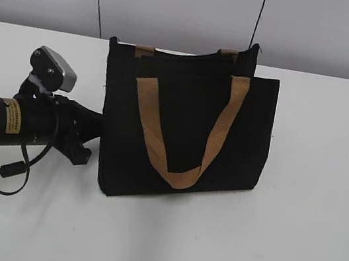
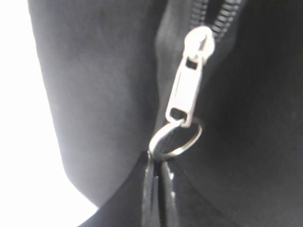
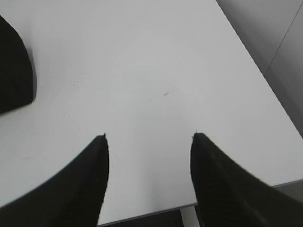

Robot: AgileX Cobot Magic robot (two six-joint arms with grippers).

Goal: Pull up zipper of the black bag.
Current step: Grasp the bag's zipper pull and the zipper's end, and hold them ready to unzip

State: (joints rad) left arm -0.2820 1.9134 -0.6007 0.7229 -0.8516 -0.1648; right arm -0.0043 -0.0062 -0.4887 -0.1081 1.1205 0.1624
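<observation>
We see a black bag point(image 1: 185, 129) standing upright on a white worktop point(image 1: 302, 246), with our left end effector point(image 2: 158, 189) pressed against its left end, jaws closed together on the ring of the silver zipper point(image 2: 189, 85) pull, so we judge the grasp made and the pull along the teeth next. Only the left wrist view shows the slider and ring; the exterior view hides them behind the bag's edge. Our right end effector point(image 3: 149, 137) hangs wide open over bare worktop, holding nothing.
</observation>
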